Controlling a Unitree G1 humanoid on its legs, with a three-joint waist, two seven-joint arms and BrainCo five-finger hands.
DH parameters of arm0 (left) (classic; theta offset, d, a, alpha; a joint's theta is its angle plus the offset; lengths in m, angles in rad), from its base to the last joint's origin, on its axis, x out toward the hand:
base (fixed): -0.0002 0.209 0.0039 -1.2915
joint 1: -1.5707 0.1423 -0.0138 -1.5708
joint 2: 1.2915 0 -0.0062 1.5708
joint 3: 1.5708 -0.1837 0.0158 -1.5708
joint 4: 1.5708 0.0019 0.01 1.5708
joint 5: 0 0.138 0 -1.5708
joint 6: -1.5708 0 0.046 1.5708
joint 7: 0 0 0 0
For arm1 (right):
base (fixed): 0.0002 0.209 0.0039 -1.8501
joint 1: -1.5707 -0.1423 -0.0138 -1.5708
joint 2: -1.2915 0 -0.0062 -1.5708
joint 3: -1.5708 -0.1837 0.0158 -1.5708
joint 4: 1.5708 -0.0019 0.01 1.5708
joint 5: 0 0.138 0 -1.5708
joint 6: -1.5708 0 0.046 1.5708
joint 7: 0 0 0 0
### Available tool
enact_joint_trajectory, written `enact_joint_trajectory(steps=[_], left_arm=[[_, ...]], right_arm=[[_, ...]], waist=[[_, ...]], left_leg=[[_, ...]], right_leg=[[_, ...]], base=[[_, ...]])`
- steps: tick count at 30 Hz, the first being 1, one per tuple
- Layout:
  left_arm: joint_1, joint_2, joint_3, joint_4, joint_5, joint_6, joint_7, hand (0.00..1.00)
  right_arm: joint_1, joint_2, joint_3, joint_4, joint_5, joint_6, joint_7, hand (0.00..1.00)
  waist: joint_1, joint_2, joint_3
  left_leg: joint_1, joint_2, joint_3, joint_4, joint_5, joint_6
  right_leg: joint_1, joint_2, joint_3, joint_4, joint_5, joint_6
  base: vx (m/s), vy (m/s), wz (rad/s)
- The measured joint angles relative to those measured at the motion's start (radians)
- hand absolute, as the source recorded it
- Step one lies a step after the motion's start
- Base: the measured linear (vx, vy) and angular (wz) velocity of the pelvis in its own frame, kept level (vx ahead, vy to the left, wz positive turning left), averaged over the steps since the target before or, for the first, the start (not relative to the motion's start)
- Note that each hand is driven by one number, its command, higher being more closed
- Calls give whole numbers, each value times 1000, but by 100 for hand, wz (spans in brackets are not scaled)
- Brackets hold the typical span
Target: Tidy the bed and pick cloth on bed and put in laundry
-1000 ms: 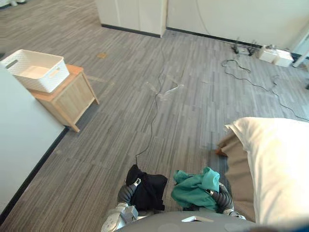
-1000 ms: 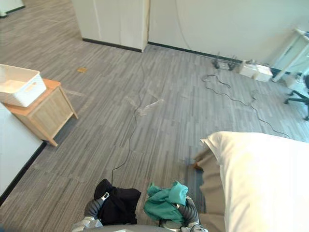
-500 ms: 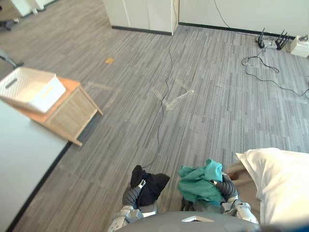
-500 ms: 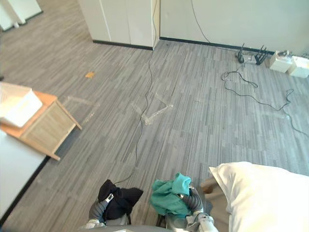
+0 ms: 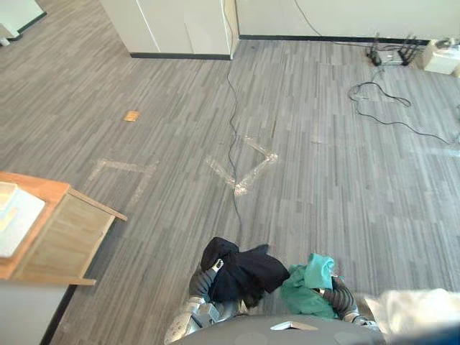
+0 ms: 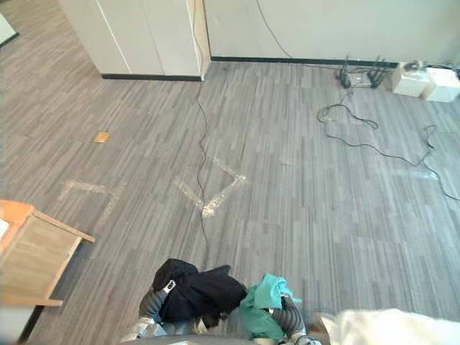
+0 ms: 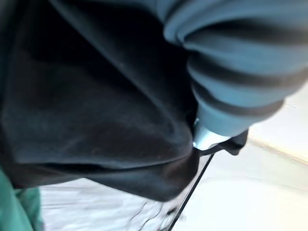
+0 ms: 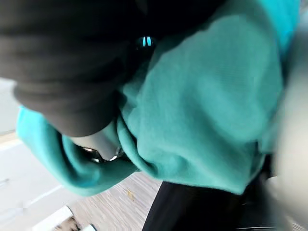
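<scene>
Black cloth (image 5: 241,272) bunched over your left hand (image 5: 203,282) at 6 o'clock | teal cloth (image 5: 307,284) over right hand (image 5: 338,293), just beside | fingers buried, grasp cannot be told | both look light, limp, slip-prone: take thick folds, not trailing edges

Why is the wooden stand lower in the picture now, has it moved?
No. The wooden stand keeps its place beside the taped floor marks; floor and stand shifted together, so the camera moved.

Bunched black cloth (image 5: 241,272) beside teal cloth (image 5: 309,289)
</scene>
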Motion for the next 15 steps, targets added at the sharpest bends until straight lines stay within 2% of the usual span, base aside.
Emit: enact_joint_trajectory(steps=[1, 2, 3, 5, 6, 7, 8, 9, 10, 11, 12, 14, 15], left_arm=[[-2, 3, 0, -3, -6, 4, 3, 100], [-11, 13, 1, -3, -21, 14, 18, 100], [-12, 11, -1, 12, -21, 23, 37, 100], [0, 13, -1, 17, -21, 40, 62, 100], [-4, 21, 2, 17, -22, 42, 73, 100], [-9, 26, 2, 17, -22, 42, 79, 100], [-22, 36, 1, 18, -21, 44, 81, 100], [-28, 37, 3, 21, -22, 44, 81, 100], [-38, 38, 4, 33, -20, 47, 80, 100], [-45, 37, 4, 46, -20, 49, 80, 100], [-48, 38, 9, 63, -19, 54, 77, 100], [-45, 40, 24, 88, -13, 50, 57, 100], [-44, 44, 24, 92, -10, 50, 52, 100]], right_arm=[[-6, 5, 1, 0, -2, 3, 0, 100], [-18, 9, 3, 1, -2, 6, 2, 100], [-18, 8, 0, 1, -1, 6, 2, 100], [-6, 10, 4, 1, 1, 3, 2, 100], [-2, 19, 10, 1, 1, -4, 2, 100], [-2, 23, 14, 1, 2, -8, 1, 100], [3, 36, 24, 0, 3, -20, -3, 100], [3, 41, 24, 4, 6, -27, -10, 100], [1, 45, 27, 14, 11, -38, -24, 100], [-4, 47, 27, 23, 12, -44, -34, 100], [-18, 49, 27, 43, 18, -47, -43, 100], [-27, 55, 27, 56, 33, -48, -64, 100], [-27, 55, 28, 57, 36, -48, -70, 100]], waist=[[-2, -12, 1], [-1, -27, 9], [-4, -26, 11], [-20, -24, 10], [-22, -37, 7], [-24, -43, 10], [-31, -54, 13], [-31, -52, 16], [-32, -46, 22], [-28, -41, 25], [-18, -36, 28], [-2, -41, 33], [-1, -42, 38]], left_leg=[[29, -9, -23, -3, -18, -2], [93, -23, -70, -2, -54, -5], [165, -26, -121, -6, -81, -10], [253, -25, -203, -20, -110, -17], [292, -25, -260, -29, -123, -22], [306, -25, -289, -30, -127, -25], [323, -23, -365, -30, -137, -36], [335, -17, -396, -30, -142, -43], [357, -6, -444, -30, -147, -52], [372, 4, -472, -29, -156, -69], [386, 17, -500, -27, -172, -94], [410, 21, -503, -23, -204, -132], [423, 24, -502, -19, -225, -141]], right_leg=[[-46, -23, 4, 119, 81, 22], [-127, -69, 19, 352, 122, 21], [-185, -110, 11, 511, 102, -12], [-272, -164, -7, 589, 64, -69], [-338, -181, 9, 561, 43, -75], [-369, -183, 13, 529, 30, -65], [-434, -176, 24, 395, 5, -42], [-447, -167, 29, 310, 2, -43], [-440, -144, 32, 108, 6, -43], [-432, -120, 43, -65, 32, -38], [-417, -92, 67, -287, 105, -27], [-426, -92, 113, -458, 164, -6], [-427, -97, 118, -466, 169, -14]], base=[[485, 89, 81], [590, 78, 103], [562, 36, 112], [598, -24, 129], [444, -85, 134], [428, -139, 161], [309, -142, 139], [393, -208, 173], [387, -228, 135], [460, -293, 144], [368, -256, 98], [325, -265, 74], [339, -313, 80]])
